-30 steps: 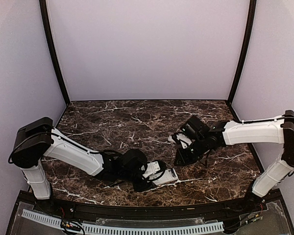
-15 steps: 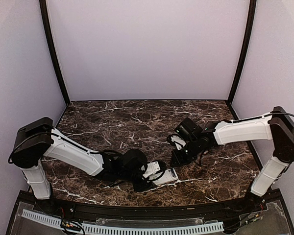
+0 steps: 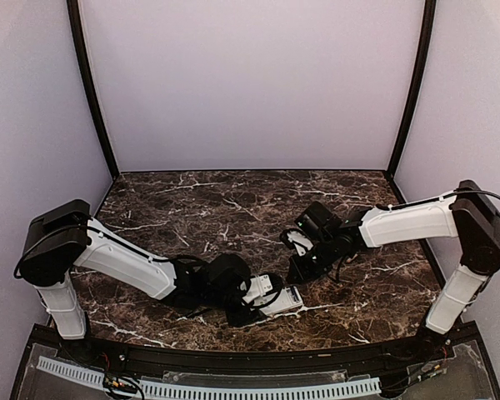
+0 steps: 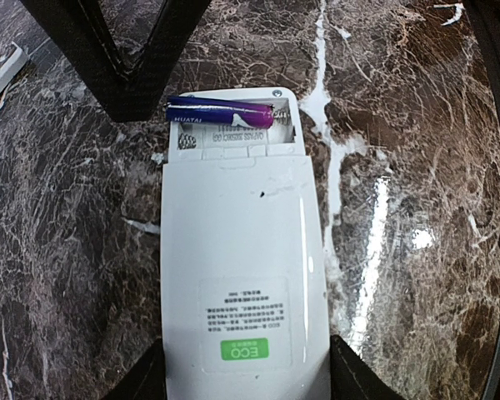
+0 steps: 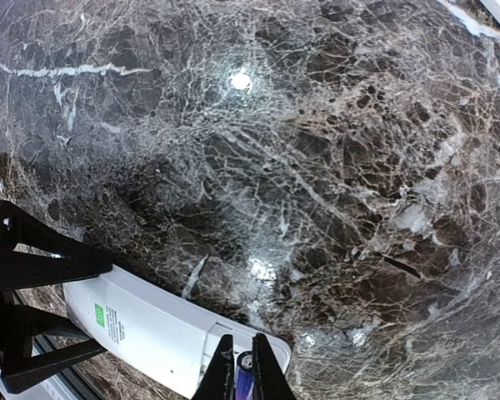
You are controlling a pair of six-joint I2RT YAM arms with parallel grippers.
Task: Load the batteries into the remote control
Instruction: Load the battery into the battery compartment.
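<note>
Right gripper point(image 5: 240, 343) shifted left, nearly shut, maybe touching battery point(image 4: 221, 114).

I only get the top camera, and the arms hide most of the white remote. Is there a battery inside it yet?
Observer: Yes. The left wrist camera shows one purple-blue battery lying in the open battery compartment at the far end of the remote control.
Operator: Yay! Is the other space filled too?
Observer: No. The slot beside that battery is empty; only small printed marks show in it.
</note>
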